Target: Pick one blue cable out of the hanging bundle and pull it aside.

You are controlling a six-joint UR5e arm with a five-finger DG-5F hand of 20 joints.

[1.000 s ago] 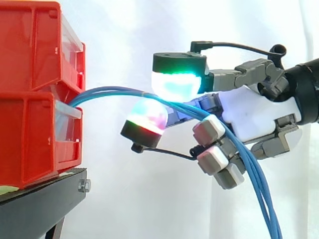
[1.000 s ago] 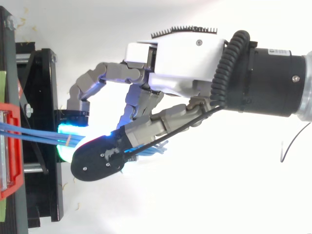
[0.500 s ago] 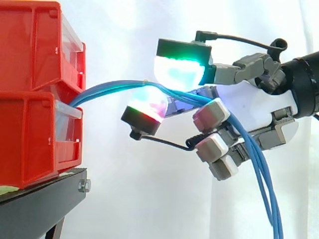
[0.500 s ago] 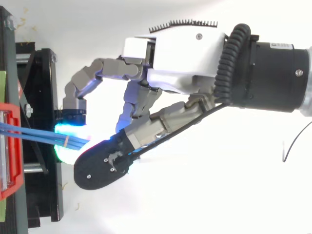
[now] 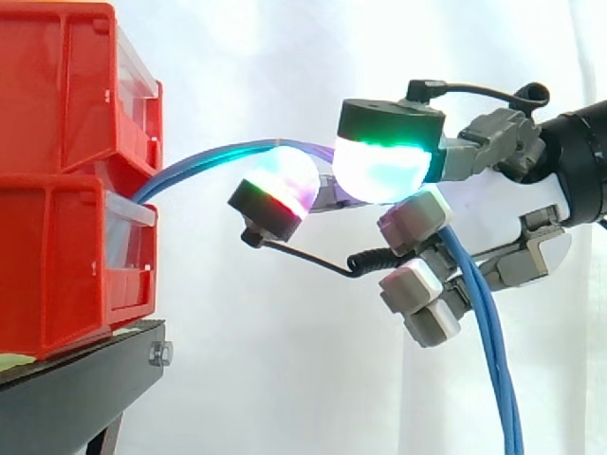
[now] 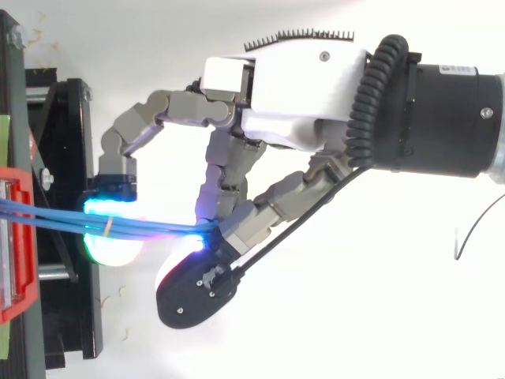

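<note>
We read the blue cables (image 6: 55, 217) as a line running from the red bins (image 5: 57, 275) straight toward the hand (image 6: 300, 95). They leave the gap between the upper and lower bin, arch up across the open space, reach the hand and there turn sharply down, hanging loose below it past the bottom of the side view. So the stretched part of the bundle has its long axis nearly along the arm's own line, with the bins at one end and the hand at the other. The hand is clasped about the strands, its fingers curled with the cables passing among them. One glowing pad (image 5: 275, 185) sits just under the arch, nearest the bins, while another pad (image 5: 384, 166) stands off to the side of the cables in the top view (apart, not pressing on them). Several strands seem to run in together, and we cannot tell whether one alone is caught. In our judgement the pull aside has to go across that line, not along it, since hauling away from the bins would merely tighten the whole bundle.
</note>
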